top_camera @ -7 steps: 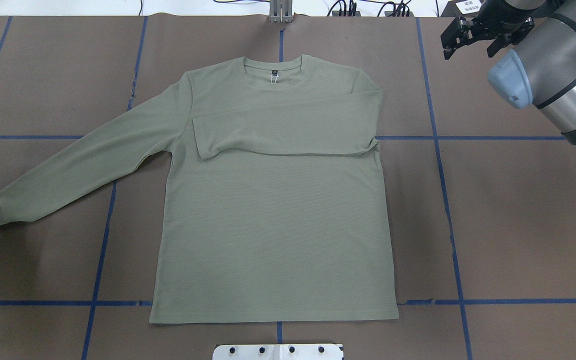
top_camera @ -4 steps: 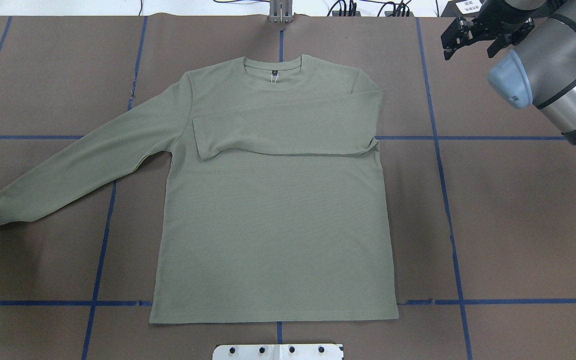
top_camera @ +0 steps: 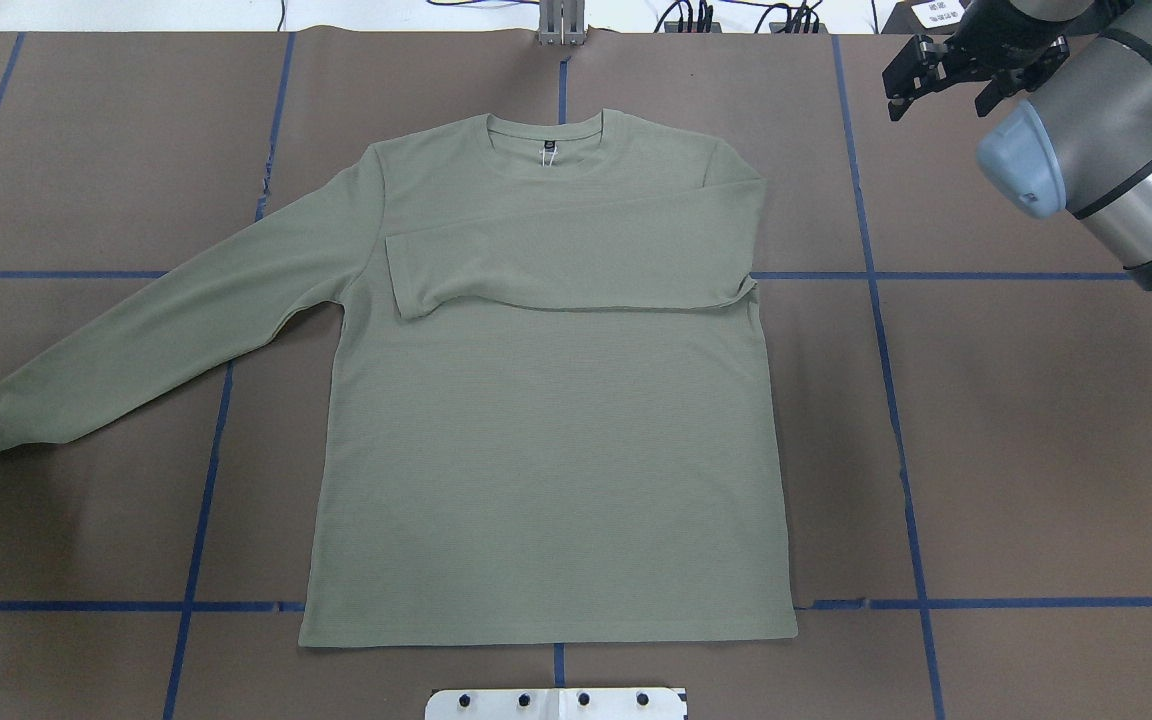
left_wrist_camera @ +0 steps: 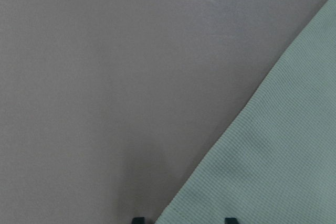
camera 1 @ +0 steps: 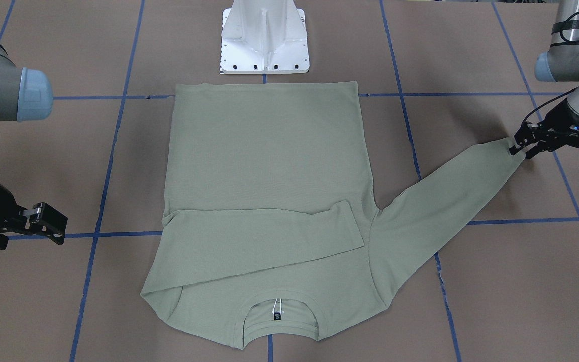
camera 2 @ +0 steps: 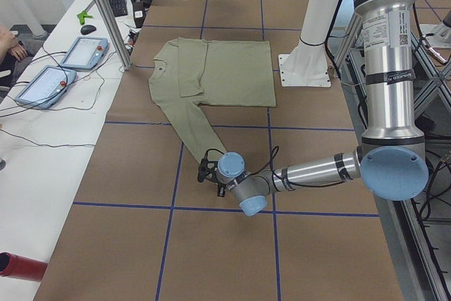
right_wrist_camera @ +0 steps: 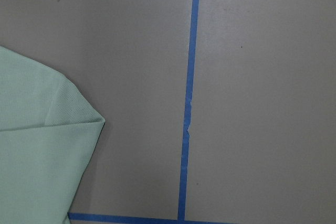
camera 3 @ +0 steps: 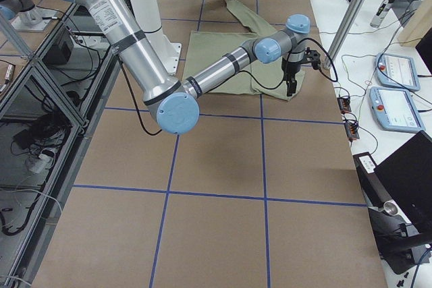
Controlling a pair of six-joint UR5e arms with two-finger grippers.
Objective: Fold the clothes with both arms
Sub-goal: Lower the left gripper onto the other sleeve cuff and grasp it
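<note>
The pale sage-green shirt (top_camera: 546, 450) lies flat, face up, on the brown table, with its collar at the far edge. One sleeve (top_camera: 576, 255) is folded across the chest. The other sleeve (top_camera: 156, 330) stretches out to the overhead view's left. My left gripper (camera 1: 519, 150) is down at that sleeve's cuff (camera 1: 500, 156). It is open, and its two fingertips straddle the cuff's edge in the left wrist view (left_wrist_camera: 273, 156). My right gripper (top_camera: 936, 95) is open and empty, above the table's far right, clear of the shirt. Its wrist view shows the shirt's folded corner (right_wrist_camera: 37, 145).
The white base pedestal (camera 1: 264, 40) stands just in front of the shirt's hem. Blue tape lines (top_camera: 896, 420) cross the brown table. A metal post (top_camera: 561, 22) stands at the far edge. Two teach pendants (camera 2: 84, 51) lie on the side table beyond.
Almost nothing has moved. My left fingertip at the cuff has shifted very slightly, and my right gripper has stayed where it was. The shirt lies as before.
</note>
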